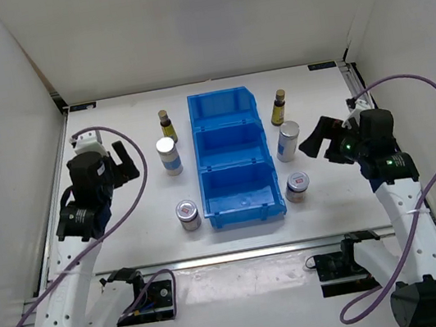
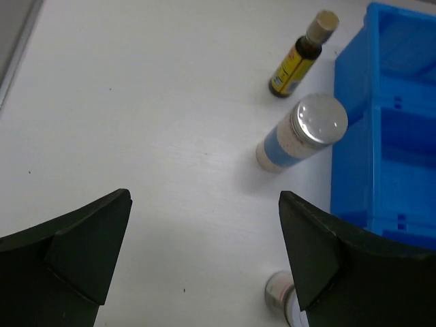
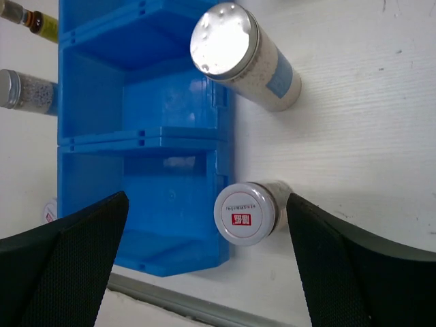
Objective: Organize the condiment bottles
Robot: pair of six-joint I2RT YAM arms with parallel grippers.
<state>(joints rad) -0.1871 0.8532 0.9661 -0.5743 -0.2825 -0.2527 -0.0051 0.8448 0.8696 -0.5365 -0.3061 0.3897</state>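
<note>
White tabletop (image 1: 132, 252) enclosed by pale walls, viewed from above, with the arm bases at the near edge.

At far left, the left gripper (image 1: 126, 166) hangs above the table with its jaws spread wide, gripping nothing.

Just right of it stand three condiment bottles in a column running rear to front, all upright and apart from one another. The left dark-brown bottle (image 1: 166, 125), slim and yellow-labelled, is at the rear. The left white cylinder (image 1: 169, 156), silver-lidded with a blue label, is in the middle. The left short jar (image 1: 188, 215) is at the front; the left wrist view shows it half hidden by a finger, so its label cannot be read.

At centre lies the blue bin (image 1: 202, 166), its three compartments in line from rear to front.

Right of the bin stands a matching column: the right dark-brown bottle (image 1: 279, 107), the right white cylinder (image 1: 287, 141) and the right short jar (image 1: 296, 187). The last stands just beside the bin's front corner, possibly touching it.

At far right, the right gripper (image 1: 315, 140) points toward this column, its jaws likewise wide and holding nothing.
</note>
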